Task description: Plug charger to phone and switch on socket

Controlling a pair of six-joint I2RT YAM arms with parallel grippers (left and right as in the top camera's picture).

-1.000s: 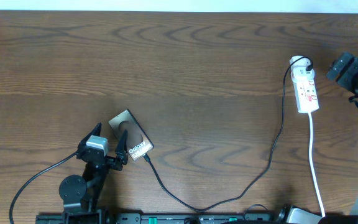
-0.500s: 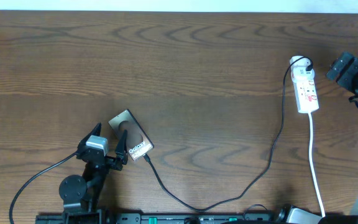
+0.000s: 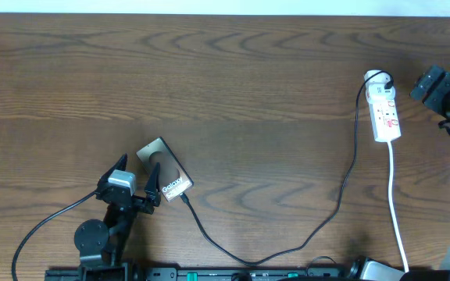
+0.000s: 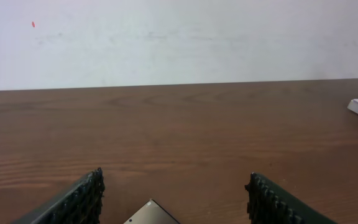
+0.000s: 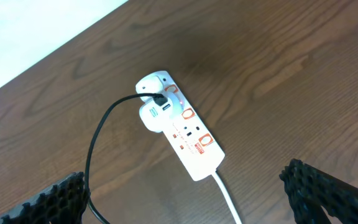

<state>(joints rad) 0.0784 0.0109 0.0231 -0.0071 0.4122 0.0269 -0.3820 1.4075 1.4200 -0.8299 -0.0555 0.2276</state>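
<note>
The phone (image 3: 165, 173) lies flat at the lower left, its "Galaxy" lettering up; one corner of it shows in the left wrist view (image 4: 151, 213). The charger cable (image 3: 342, 195) runs from the phone's near end to the socket (image 3: 385, 113), a white power strip at the right, also in the right wrist view (image 5: 185, 130). The cable's tip touches the phone's end. My left gripper (image 3: 135, 176) is open just left of the phone, its fingers either side of the phone's corner (image 4: 176, 196). My right gripper (image 5: 188, 190) is open to the right of the socket; its tips do not show from overhead.
The socket's white cord (image 3: 398, 218) runs down to the table's near edge at the right. A thicker black arm cable (image 3: 41, 226) loops at the lower left. A white wall (image 4: 179, 37) stands behind the table.
</note>
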